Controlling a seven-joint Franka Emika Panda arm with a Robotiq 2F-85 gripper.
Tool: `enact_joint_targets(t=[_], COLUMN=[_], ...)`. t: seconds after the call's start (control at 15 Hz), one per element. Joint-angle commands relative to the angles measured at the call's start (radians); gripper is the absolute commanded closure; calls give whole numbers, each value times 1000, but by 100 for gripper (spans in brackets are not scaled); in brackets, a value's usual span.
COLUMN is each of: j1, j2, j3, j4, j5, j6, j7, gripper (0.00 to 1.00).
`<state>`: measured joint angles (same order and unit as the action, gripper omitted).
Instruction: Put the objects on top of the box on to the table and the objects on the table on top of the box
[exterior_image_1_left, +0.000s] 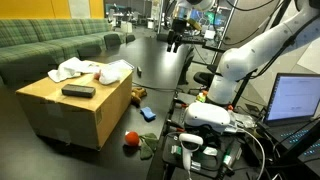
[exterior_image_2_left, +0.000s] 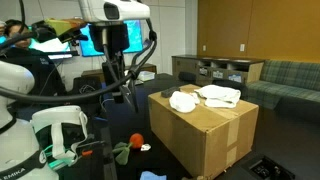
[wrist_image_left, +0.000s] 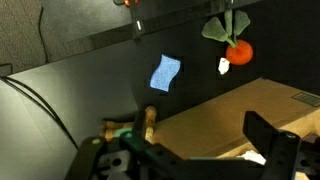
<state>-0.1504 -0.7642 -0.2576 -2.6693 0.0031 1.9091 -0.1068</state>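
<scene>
The tan cardboard box (exterior_image_1_left: 75, 112) (exterior_image_2_left: 205, 128) (wrist_image_left: 225, 115) stands on the black table (exterior_image_1_left: 160, 70) (wrist_image_left: 90, 90). Crumpled white cloths (exterior_image_1_left: 95, 71) (exterior_image_2_left: 205, 97) and a flat black object (exterior_image_1_left: 78, 91) lie on its top. On the table beside the box are a red toy with green leaves (exterior_image_1_left: 131, 140) (wrist_image_left: 238, 50), a blue piece (exterior_image_1_left: 148, 113) (wrist_image_left: 165, 72), a small white piece (wrist_image_left: 224, 66) and a wooden piece (exterior_image_1_left: 138, 93) (wrist_image_left: 147, 120). My gripper (exterior_image_1_left: 174, 40) (exterior_image_2_left: 124, 92) (wrist_image_left: 195, 150) hangs open and empty, high above the table, off the box's edge.
A green couch (exterior_image_1_left: 50, 45) runs along the far side. The white arm base and a cable-strewn equipment rack (exterior_image_1_left: 210, 140) stand near the table edge, with a laptop (exterior_image_1_left: 295, 100) beside them. A shelf unit (exterior_image_2_left: 225, 70) is behind the box.
</scene>
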Motion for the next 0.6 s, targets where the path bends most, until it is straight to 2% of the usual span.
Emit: enact_joint_targets(t=[0.0, 0.27, 0.53], j1=[-15, -6, 49], j2=[3, 15, 89], j3=[13, 30, 85], j4=[5, 13, 51], j5=[10, 10, 38], j6=[-2, 34, 115], j7=[-9, 5, 15], gripper=[0, 0, 0])
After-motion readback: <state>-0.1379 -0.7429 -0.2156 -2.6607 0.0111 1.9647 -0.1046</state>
